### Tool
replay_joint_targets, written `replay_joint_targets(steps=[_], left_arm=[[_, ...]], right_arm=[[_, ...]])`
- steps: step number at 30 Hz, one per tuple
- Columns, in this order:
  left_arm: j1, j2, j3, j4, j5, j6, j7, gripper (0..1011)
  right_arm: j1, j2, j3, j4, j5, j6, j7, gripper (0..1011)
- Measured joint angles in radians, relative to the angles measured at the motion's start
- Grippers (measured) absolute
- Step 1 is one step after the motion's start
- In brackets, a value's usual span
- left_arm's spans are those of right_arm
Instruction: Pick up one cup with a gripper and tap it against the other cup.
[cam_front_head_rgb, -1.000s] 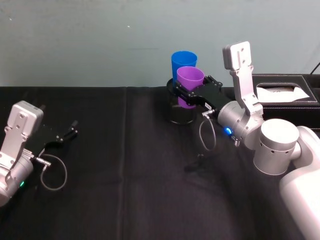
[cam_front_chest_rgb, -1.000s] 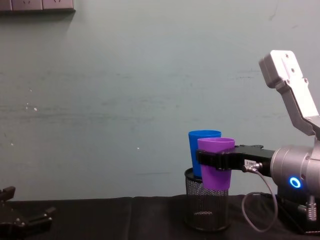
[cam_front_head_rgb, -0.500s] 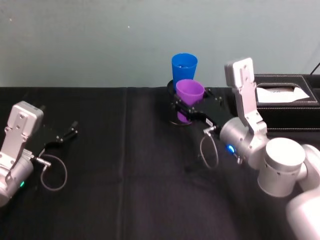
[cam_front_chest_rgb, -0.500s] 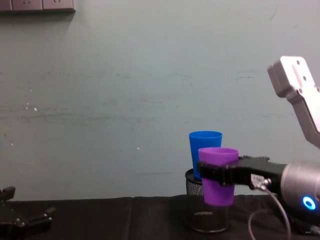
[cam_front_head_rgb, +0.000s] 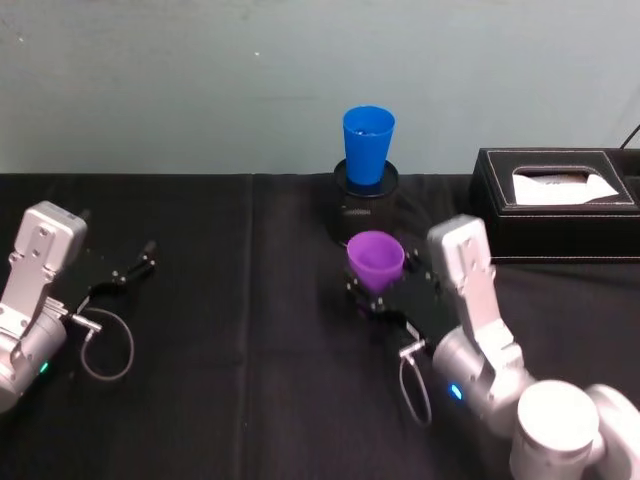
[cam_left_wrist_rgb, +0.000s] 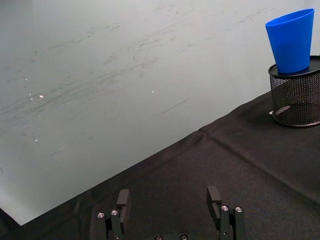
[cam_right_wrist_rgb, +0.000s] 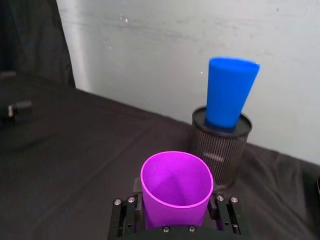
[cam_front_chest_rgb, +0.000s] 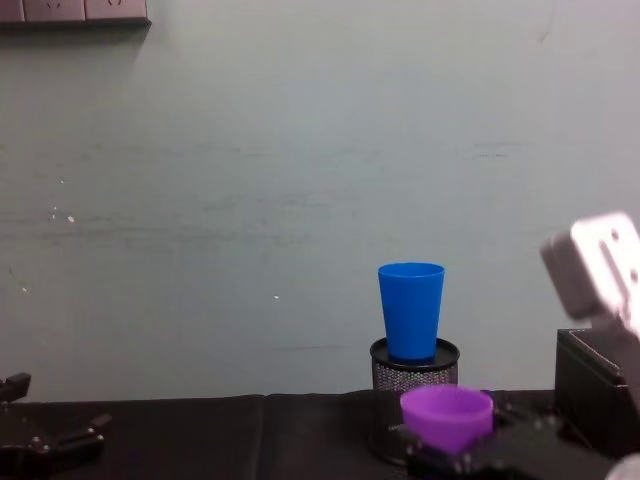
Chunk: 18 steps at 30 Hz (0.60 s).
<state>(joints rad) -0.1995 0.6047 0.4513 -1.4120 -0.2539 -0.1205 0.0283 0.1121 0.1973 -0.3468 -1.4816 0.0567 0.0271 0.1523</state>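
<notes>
Desk (cam_front_head_rgb: 230, 400), black cloth, pale wall behind. Black tissue box (cam_front_head_rgb: 556, 200) at the far right edge. Black mesh pen holder (cam_front_head_rgb: 366, 205) at the far edge near centre, with the blue cup (cam_front_head_rgb: 367, 145) standing upright on its flat top.

Right arm reaches forward over the middle of the desk. Right end effector (cam_front_head_rgb: 383, 298) is clamped on the purple cup (cam_front_head_rgb: 375, 262), one finger on each side of the lower body, mouth up; right wrist view confirms the grip. Purple cup sits low, on the near side of the pen holder and well apart from the blue cup. Cannot tell whether its base touches the cloth.

Left end effector (cam_left_wrist_rgb: 170, 200) is parked near the left edge of the desk, fingers spread, nothing between them.

Step in hand, by my reading: cup in hand and clear of the blue one, so either post-tap or resetting. A tap calls for raising the purple cup to blue-cup height and moving it toward the far edge until the walls meet, gently, since the blue cup only rests on the holder.

Change over one second: the purple cup was up against the blue cup; it has since come down and back toward the near edge.
</notes>
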Motion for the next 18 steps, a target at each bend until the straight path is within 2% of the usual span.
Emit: replay_joint_targets(steps=[5,10,14,18], left_arm=[[0.000,0.000,0.000,0.000,0.000,0.000,0.000,1000],[0.000,0.000,0.000,0.000,0.000,0.000,0.000,1000],[0.000,0.000,0.000,0.000,0.000,0.000,0.000,1000],[0.000,0.000,0.000,0.000,0.000,0.000,0.000,1000]], right_arm=[[-0.021,-0.015,0.002,0.039,-0.022,-0.055,-0.015,722],[-0.026,-0.027,0.013,0.060,-0.029,-0.068,-0.014,724],[-0.031,-0.037,0.025,0.056,-0.030,-0.067,-0.014,811],[-0.042,-0.044,0.040,0.020,-0.031,-0.054,-0.011,915]])
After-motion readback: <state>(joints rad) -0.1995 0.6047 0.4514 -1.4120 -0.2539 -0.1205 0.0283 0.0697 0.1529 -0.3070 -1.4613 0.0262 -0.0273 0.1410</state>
